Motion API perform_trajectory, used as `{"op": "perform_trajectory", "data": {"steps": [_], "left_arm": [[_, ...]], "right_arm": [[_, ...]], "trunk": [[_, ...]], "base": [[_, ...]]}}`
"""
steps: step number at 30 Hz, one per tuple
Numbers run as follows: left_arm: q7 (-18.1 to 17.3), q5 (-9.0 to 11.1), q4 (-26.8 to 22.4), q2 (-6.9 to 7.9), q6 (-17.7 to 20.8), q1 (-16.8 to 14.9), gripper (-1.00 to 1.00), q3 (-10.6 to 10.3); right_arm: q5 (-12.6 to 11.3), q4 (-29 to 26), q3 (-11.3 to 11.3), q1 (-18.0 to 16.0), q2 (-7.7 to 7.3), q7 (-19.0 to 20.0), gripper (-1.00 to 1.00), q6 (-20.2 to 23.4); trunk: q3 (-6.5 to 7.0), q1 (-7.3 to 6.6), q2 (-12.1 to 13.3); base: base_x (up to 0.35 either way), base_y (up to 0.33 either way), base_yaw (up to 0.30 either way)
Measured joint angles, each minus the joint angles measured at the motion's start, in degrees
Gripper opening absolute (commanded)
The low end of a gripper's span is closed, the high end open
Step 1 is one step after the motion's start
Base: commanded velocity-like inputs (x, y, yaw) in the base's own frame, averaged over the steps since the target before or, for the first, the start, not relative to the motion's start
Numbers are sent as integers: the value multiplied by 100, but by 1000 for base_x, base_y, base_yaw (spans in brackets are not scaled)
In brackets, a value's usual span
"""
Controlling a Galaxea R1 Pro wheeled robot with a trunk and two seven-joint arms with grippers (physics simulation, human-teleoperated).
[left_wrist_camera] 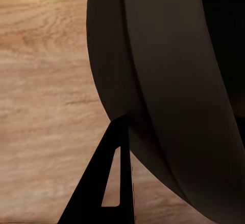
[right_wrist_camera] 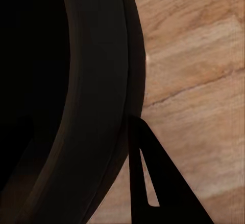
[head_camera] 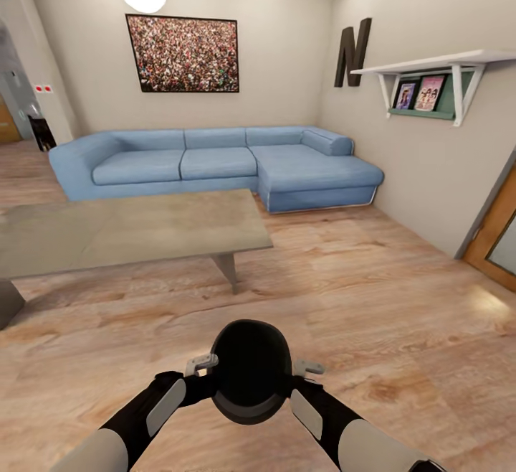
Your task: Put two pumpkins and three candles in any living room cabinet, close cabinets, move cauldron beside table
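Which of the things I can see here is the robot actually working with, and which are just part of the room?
Part of the job:
- cauldron, held between the left gripper and the right gripper
- table, ahead to the left

Just room furnishings:
- blue sofa
- framed picture
- wall shelf with photos
- letter N

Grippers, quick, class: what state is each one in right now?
Left gripper: shut on the cauldron, at its rim.
Right gripper: shut on the cauldron's opposite rim.

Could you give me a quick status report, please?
Left gripper and right gripper clamped on the cauldron, held above floor. Table ahead-left. Path looks clear.
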Motion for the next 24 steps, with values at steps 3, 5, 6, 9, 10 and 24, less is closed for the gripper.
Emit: {"op": "perform_trajectory", "data": {"steps": [3, 5, 6, 9, 10, 24], "left_arm": [[1, -1, -1, 0, 0, 0, -100, 0], [1, -1, -1, 0, 0, 0, -100, 0], [1, -1, -1, 0, 0, 0, -100, 0], [3, 3, 0, 0, 1, 0, -100, -2], [1, 0, -1, 0, 1, 0, -100, 0], [-16, -6, -1, 6, 10, -1, -100, 8]], "right_arm": [[-1, 1, 0, 0, 0, 1, -100, -2], [1, 0, -1, 0, 0, 2, -100, -2], [1, 0, -2, 0, 0, 2, -100, -2], [2, 2, -3, 0, 0, 3, -100, 0], [2, 1, -3, 0, 0, 3, -100, -1], [1, -19, 4, 1, 0, -13, -100, 19]], "trunk": [[0, 0, 0], [0, 0, 0], [0, 0, 0], [0, -1, 0], [0, -1, 0], [0, -3, 0]], "base": [[0, 0, 291], [0, 36, 291], [18, 64, 291], [97, 89, 290], [158, 111, 291], [258, 142, 128]]}}
